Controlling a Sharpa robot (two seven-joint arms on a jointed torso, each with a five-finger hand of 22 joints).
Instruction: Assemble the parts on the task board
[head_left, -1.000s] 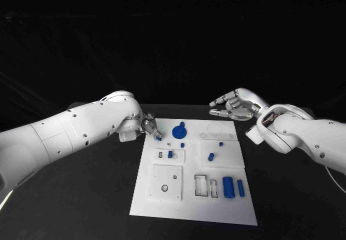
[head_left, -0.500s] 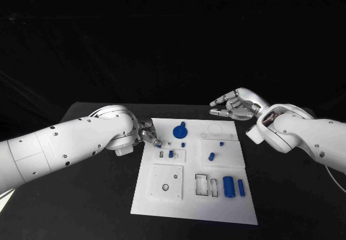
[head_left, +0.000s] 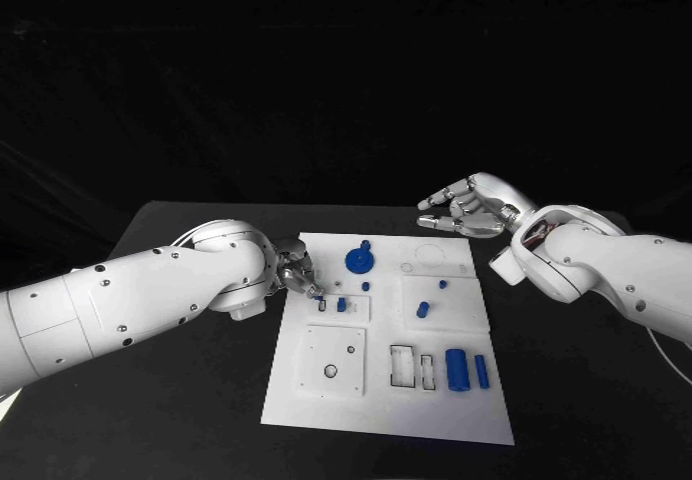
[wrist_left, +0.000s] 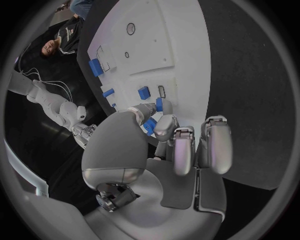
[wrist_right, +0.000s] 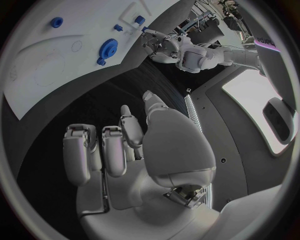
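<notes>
Nearest, on the matte black desk (head_left: 577, 400): the near end of the flat white rectangular task board (head_left: 389, 415), carrying a fat blue cylinder part (head_left: 456, 370) and a slim blue bar part (head_left: 480, 372) side by side, just beside two empty rectangular slots (head_left: 414, 368). Left of those, a raised white square plate with a small round hole (head_left: 332, 362).

Midway up the board: a short blue block part (head_left: 342, 306) and a blue peg part (head_left: 423, 311), well apart, each by its own recess.

At the board's left edge: the silver left hand (head_left: 299, 272), reaching in over the board, thumb and a fingertip pinched on a tiny blue part (wrist_left: 150, 125), other fingers loosely curled beside it. Held over the small recesses next to the blue block; contact with the board impossible to tell.

Judged as the placing step: carrying one small part to its seat. Next move calls for fine lining-up over the recess, a slow lowering, and release only once seated; risk of the part tipping or jamming at an angle.

Farther off: a round blue toothed gear part (head_left: 361, 264), near the board's far end.

Farthest: the silver right hand (head_left: 469, 212), hovering beyond the board's far right corner, fingers apart and lightly bent, holding nothing.
</notes>
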